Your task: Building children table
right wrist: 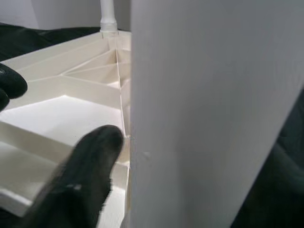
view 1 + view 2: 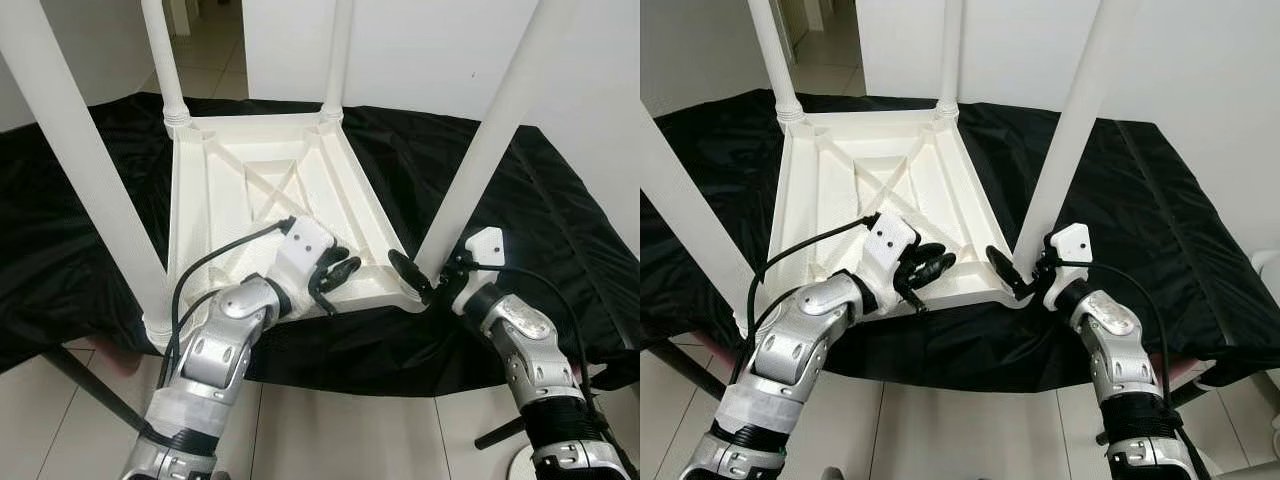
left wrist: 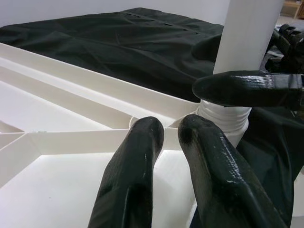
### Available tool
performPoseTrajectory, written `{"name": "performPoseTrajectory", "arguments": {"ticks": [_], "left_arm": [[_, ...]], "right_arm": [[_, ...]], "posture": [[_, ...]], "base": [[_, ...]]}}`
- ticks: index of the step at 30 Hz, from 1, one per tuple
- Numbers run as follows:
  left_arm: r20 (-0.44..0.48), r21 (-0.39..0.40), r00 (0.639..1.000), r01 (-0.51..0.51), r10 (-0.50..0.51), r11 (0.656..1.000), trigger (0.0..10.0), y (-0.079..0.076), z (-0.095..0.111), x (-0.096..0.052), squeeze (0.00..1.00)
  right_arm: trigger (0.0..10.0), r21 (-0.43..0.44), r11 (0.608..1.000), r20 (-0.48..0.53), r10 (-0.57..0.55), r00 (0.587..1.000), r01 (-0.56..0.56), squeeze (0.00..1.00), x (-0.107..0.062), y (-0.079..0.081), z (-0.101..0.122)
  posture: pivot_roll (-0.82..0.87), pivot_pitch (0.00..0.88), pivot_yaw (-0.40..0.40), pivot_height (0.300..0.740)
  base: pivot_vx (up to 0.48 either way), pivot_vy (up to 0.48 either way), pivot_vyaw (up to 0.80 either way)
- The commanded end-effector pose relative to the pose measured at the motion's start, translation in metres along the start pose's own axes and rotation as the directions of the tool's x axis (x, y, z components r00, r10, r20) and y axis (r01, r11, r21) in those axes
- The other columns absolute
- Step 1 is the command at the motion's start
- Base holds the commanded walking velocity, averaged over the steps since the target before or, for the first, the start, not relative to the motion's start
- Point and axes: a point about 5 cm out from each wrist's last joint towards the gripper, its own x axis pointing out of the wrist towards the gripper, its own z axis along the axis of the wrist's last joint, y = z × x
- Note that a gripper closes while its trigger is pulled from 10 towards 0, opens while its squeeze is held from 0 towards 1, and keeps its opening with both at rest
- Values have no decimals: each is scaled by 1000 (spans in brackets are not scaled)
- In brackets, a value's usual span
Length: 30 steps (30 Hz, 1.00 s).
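My right gripper (image 2: 425, 278) sits at the base of the near-right table leg (image 2: 480, 160), one black finger (image 1: 80, 183) pressed along the leg's side and the other out of sight behind it, so I read it as clasped around the leg just above the socket. My left gripper (image 2: 335, 275) hovers above the ribbed underside near that same corner, its two fingers (image 3: 128, 180) nearly together with only a narrow gap and nothing between them. The white plastic children's table (image 2: 200, 200) lies upside down on a black cloth (image 2: 520, 200), with all four legs standing up from its corners. I judge the table light and stiff, the moulded plastic smooth and likely slippery under my pads. The leg is best taken low, close to its collar (image 3: 223, 118), where twisting or pushing will not lever it sideways; the thin ribs might flex if I lean on them.
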Motion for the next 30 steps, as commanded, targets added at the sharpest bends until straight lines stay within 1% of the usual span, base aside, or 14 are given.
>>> {"name": "performPoseTrajectory", "arguments": {"ticks": [1,3,4,10,11,13,16,17,18,25,26,27,28,30], "left_arm": [[6,25,996,-86,86,996,10000,5,2,2,0],[4,31,996,-85,85,996,10000,4,2,2,0],[5,38,997,-82,82,996,10000,4,2,2,0],[9,41,996,-86,86,995,10000,5,4,2,0],[10,44,996,-90,89,995,10000,5,4,2,0],[11,46,995,-95,95,994,10000,6,5,2,0],[9,53,995,-100,100,994,10000,6,4,3,0],[10,56,995,-101,100,993,10000,6,4,3,0],[11,65,995,-96,95,993,10000,5,3,3,0],[8,82,996,-90,89,993,10000,2,0,2,0],[9,86,996,-90,89,992,10000,2,0,2,0],[10,90,996,-90,90,992,10000,1,0,1,0],[10,90,996,-90,90,992,10000,1,0,1,0],[13,95,996,-92,91,991,10000,1,0,1,0]], "right_arm": [[1098,10,1000,-16,-10,1000,10,0,-4,-2,-2],[1098,12,1000,-19,-11,1000,12,0,-5,-2,-3],[0,27,999,-26,-17,1000,18,0,-6,-1,-4],[0,65,997,-39,-46,998,49,0,-10,1,-7],[10000,70,995,-45,-64,997,67,0,-10,2,-7],[10000,75,993,-51,-92,994,96,0,-10,3,-8],[10000,112,974,-58,-191,980,197,0,-5,2,-8],[10000,122,958,-56,-254,966,259,0,-1,1,-6],[10000,125,949,-55,-284,957,289,0,3,5,-5],[10000,131,919,-50,-368,929,371,0,14,21,-1],[10000,136,907,-55,-395,917,398,0,16,25,-1],[10000,160,863,-78,-473,878,479,0,19,30,-2],[10000,160,863,-78,-473,878,479,0,19,30,-2],[10000,167,767,-122,-608,785,620,0,24,39,-6]], "posture": [[10,63,-19,740],[10,63,-19,740],[10,70,-18,740],[7,82,-16,740],[6,87,-16,740],[6,87,-16,740],[3,92,-13,740],[0,95,-17,740],[-1,97,-17,740],[0,100,-18,740],[0,100,-18,740],[1,100,-20,740],[1,100,-20,740],[4,105,-23,740]], "base": [[0,0,0],[0,0,0],[0,0,0],[0,0,0],[0,0,0],[0,0,0],[0,0,0],[0,0,0],[0,0,0],[0,0,0],[0,0,0],[0,0,0],[0,0,0],[0,0,0]]}}
